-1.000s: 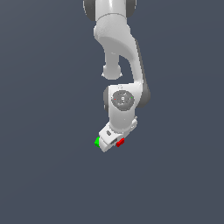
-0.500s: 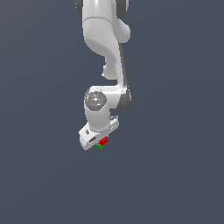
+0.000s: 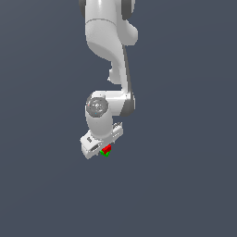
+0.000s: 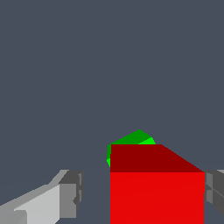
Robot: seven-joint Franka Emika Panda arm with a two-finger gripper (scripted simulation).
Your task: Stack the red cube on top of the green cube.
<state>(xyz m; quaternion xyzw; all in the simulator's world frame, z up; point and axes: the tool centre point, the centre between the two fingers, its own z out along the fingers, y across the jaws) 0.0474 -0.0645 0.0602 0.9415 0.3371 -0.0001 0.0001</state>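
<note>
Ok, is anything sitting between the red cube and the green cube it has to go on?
Nothing visible. In the wrist view the red cube sits between the gripper fingers, with the green cube showing just past it and only bare floor around. The exterior view shows red directly over green.

glossy white arm (image 3: 107,37), matt red cube (image 4: 156,192), matt green cube (image 4: 131,139)

White glossy arm (image 3: 109,41), dark joint seams, grey disc cap; gripper (image 3: 103,149) fingers grey.
</note>
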